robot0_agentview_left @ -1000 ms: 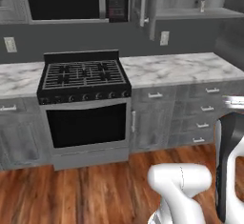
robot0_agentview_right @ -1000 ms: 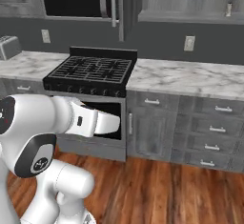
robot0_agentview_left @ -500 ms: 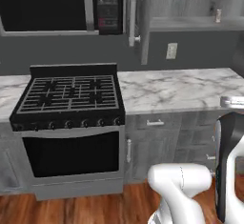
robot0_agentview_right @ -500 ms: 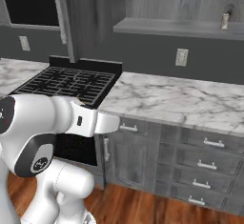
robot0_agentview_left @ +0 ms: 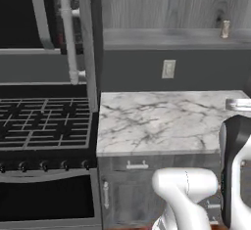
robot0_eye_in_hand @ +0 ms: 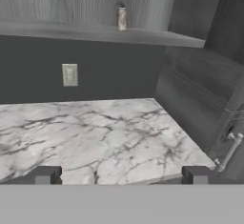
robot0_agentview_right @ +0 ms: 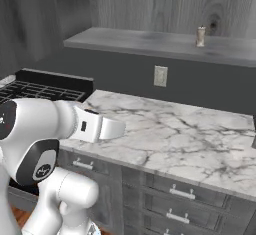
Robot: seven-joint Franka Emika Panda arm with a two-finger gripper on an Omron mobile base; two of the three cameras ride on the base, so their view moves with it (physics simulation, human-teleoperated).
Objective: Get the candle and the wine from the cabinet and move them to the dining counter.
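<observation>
Reaching from low over the near marble worktop [robot0_eye_in_hand: 95,132], I have my gripper [robot0_eye_in_hand: 120,175] spread fully wide with nothing in it. Far ahead and higher, the candle [robot0_eye_in_hand: 122,18] stands upright on the cabinet [robot0_agentview_right: 150,41] shelf, near the back wall. I'd raise the hand level with it first, then approach straight in.

All three views closely face the marble worktop [robot0_agentview_left: 162,119], seemingly.

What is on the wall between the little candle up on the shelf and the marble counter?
A pale wall outlet sits on the dark wall below the candle and above the marble worktop. The rest of that wall is bare, as the hand view shows.
</observation>
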